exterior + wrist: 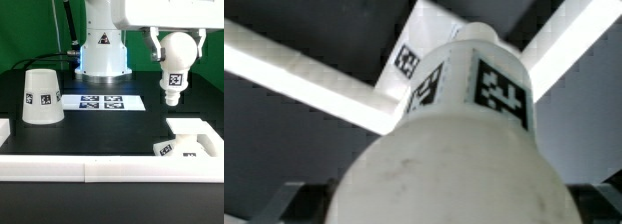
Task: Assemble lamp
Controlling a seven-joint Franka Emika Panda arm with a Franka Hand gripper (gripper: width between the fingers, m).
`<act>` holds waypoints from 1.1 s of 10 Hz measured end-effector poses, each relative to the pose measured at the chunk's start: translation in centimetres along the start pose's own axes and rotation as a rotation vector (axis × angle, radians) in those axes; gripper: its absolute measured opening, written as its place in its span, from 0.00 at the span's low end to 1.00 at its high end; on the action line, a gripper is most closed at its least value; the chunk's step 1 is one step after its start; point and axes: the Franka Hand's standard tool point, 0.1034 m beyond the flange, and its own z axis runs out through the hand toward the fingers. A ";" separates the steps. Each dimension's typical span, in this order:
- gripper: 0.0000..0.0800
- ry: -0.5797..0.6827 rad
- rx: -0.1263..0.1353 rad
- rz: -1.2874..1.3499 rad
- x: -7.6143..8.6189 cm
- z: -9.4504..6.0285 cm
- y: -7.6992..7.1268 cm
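Grips the bulb (172, 60) between the jaws, pinched on its ball-shaped body with one finger on each side. Holds it in the air toward the exterior view's right, neck pointing down, with a black-and-white square tag (173, 80) on the neck facing the camera. Touches nothing below, with a clear gap down to the dark counter (120, 125). Hangs higher than the base (188, 140) and apart from it. Shows that base as a low blocky white piece at the front right, tagged on its side, just beside the white rail blocks (90, 167) along the front edge. Leaves the shade (40, 97) well apart on the exterior view's left, standing on the counter wide end down, with tags on its wall. Keeps clear of the marker board (100, 101), lying flat between shade and bulb in front of the arm's white pedestal (103, 50). Fills most of the wrist view with the bulb, neck pointing away from the camera and two tags on the neck.
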 end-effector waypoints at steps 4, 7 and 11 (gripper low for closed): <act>0.72 0.002 0.002 0.003 0.6 0.3 0.3; 0.72 -0.003 0.007 -0.022 1.1 1.0 0.1; 0.72 0.016 0.002 -0.023 3.0 1.3 1.2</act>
